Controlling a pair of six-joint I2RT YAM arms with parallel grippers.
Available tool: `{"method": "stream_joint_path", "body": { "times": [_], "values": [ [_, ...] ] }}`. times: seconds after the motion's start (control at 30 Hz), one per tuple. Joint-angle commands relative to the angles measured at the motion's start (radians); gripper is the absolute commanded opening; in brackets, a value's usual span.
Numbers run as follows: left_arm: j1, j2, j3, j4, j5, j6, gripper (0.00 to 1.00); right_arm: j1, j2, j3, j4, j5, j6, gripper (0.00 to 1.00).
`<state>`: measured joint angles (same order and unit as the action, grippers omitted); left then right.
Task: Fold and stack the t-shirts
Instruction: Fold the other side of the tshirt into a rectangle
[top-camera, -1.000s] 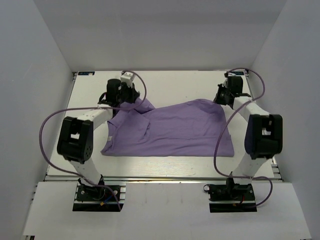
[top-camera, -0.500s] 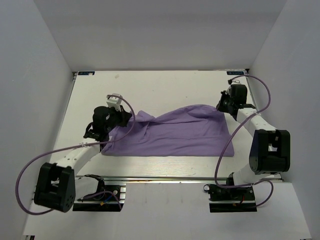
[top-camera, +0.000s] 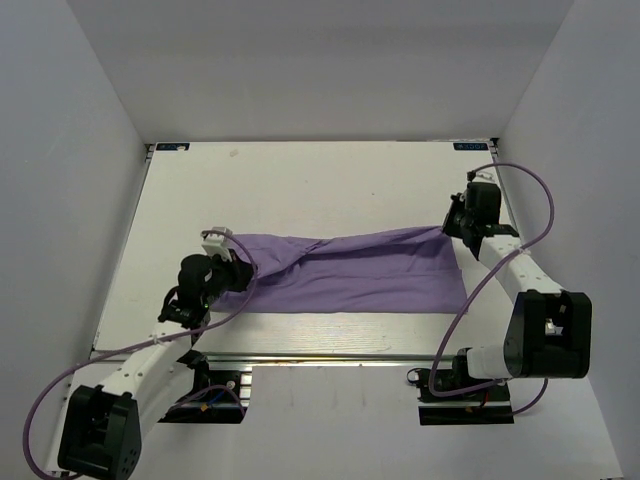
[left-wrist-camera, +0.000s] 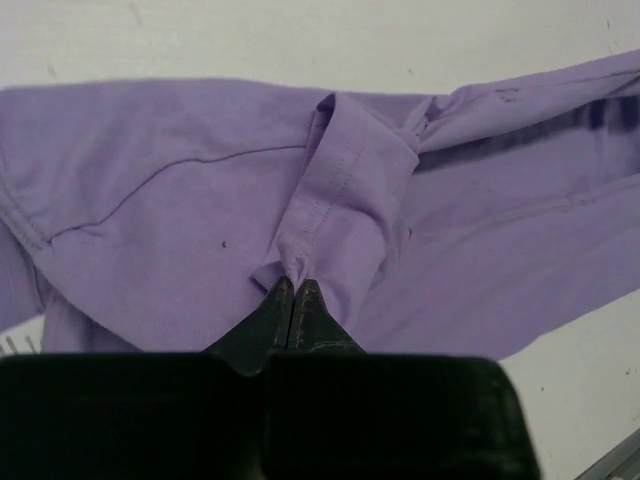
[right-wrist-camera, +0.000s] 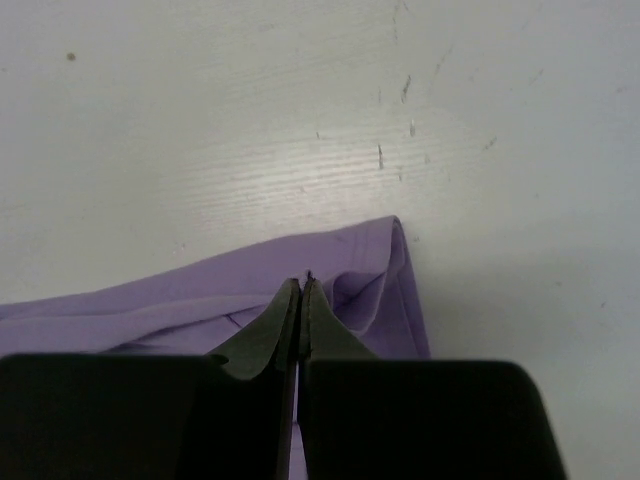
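The t-shirt (top-camera: 370, 272) lay on the near half of the table (top-camera: 300, 185), drawn into a long band running left to right between the two arms. At its left end, the left gripper (left-wrist-camera: 293, 292) had its jaws pressed together on a bunched fold of cloth. At the far right corner, the right gripper (right-wrist-camera: 300, 288) pinched the shirt's edge, jaws closed tight on it.

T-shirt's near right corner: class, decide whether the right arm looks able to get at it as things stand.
Probably, though not at once: nothing stands between it and the right end effector, but that is shut on the t-shirt at its far right corner and would have to let go first.
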<state>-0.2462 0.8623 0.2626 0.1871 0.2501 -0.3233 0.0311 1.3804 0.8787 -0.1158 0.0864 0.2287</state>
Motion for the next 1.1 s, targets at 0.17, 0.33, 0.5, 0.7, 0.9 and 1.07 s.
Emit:
{"method": "stream_joint_path", "body": {
  "times": [0.17, 0.33, 0.5, 0.7, 0.9, 1.07],
  "values": [
    [-0.005, -0.072, -0.089, -0.064, 0.015, -0.111, 0.08, -0.007, -0.044, -0.144, -0.034, 0.085, 0.079, 0.00],
    [-0.005, -0.069, -0.077, -0.231, 0.012, -0.175, 0.27, -0.013, -0.050, -0.218, -0.126, 0.216, 0.259, 0.30],
    [-0.005, -0.181, 0.003, -0.458, -0.092, -0.197, 0.56, -0.019, -0.119, -0.221, -0.312, 0.386, 0.379, 0.87],
    [-0.005, -0.214, 0.070, -0.419, -0.095, -0.197, 1.00, -0.019, -0.224, -0.173, -0.291, 0.227, 0.282, 0.90],
    [-0.005, 0.076, 0.206, -0.173, 0.147, -0.106, 1.00, -0.017, -0.319, -0.198, -0.107, -0.148, 0.112, 0.90],
    [-0.005, 0.439, 0.390, -0.149, 0.250, -0.039, 1.00, -0.014, -0.278, -0.178, -0.044, -0.326, 0.055, 0.90]
  ]
}}
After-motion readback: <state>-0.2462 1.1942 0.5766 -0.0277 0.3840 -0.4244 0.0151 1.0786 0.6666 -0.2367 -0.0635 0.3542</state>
